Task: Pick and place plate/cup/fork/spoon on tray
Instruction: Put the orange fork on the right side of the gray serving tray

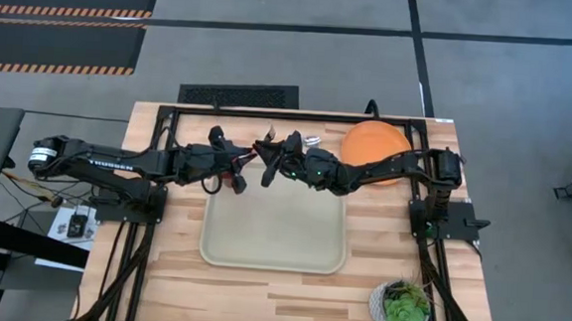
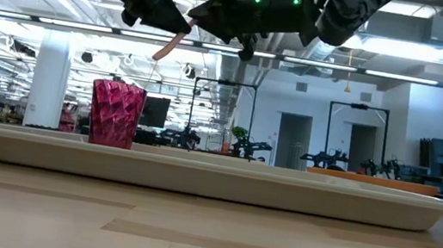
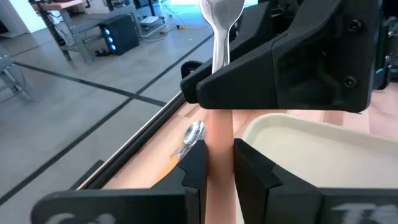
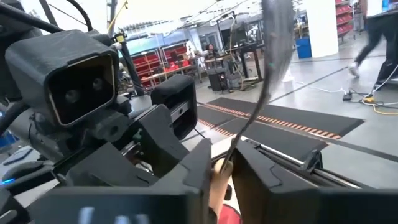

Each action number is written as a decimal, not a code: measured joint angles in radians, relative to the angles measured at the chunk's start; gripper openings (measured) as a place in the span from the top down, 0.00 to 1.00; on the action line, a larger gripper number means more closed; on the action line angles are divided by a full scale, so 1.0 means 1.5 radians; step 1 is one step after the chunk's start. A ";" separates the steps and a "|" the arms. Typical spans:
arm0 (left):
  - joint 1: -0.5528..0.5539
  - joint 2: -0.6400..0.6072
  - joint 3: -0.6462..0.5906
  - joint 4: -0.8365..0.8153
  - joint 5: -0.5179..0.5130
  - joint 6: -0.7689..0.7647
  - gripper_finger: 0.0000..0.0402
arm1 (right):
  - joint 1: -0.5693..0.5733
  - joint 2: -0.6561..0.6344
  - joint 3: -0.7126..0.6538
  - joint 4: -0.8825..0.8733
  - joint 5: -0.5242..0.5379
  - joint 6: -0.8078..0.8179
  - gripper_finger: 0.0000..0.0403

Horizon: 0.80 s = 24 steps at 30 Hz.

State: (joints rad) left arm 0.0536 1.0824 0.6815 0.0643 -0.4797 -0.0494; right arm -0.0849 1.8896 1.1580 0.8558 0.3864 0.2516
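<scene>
Orange-handled, silver-headed, the fork is in the air above the tray's far edge, tines upward and handle end slanting down. The left gripper is clamped on the handle. The right gripper faces it with fingers narrow on what appears to be the same handle.

Progress, as judged:
- The cup, dark red and faceted, stands upright at the tray's far left corner, apparently inside the rim.
- The plate rests on the table beyond the tray's far right corner: not placed.
- The spoon, as it appears, lies on the table along the tray's far edge: not placed.
- Fork: lifted, not yet set down.
</scene>
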 joint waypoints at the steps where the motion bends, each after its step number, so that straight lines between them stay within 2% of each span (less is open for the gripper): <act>1: 0.000 0.000 0.000 0.000 0.000 0.000 0.89 | 0.000 0.000 0.000 0.000 -0.001 -0.006 0.84; 5: 0.001 0.000 0.000 -0.002 0.003 -0.002 0.86 | 0.000 -0.002 0.001 -0.001 -0.002 -0.023 0.94; 10: 0.000 -0.015 0.001 -0.024 0.024 0.001 0.77 | -0.003 -0.042 0.000 -0.083 -0.010 -0.048 0.92; 14: 0.000 -0.038 0.001 -0.059 0.061 0.001 0.72 | -0.008 -0.118 0.000 -0.261 -0.012 -0.070 0.91; 17: 0.000 -0.053 0.001 -0.084 0.085 0.001 0.73 | -0.015 -0.182 0.000 -0.423 -0.047 -0.061 0.94; 21: 0.000 -0.078 -0.025 -0.064 0.087 0.017 0.79 | -0.016 -0.237 -0.001 -0.638 -0.113 0.015 0.95; 24: 0.004 -0.112 -0.078 0.002 0.106 0.023 0.85 | 0.002 -0.254 -0.039 -0.726 -0.149 0.097 0.93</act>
State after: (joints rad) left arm 0.0596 0.9148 0.5640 0.0667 -0.3210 -0.0142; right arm -0.0822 1.5083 1.0988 -0.2339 0.1629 0.3974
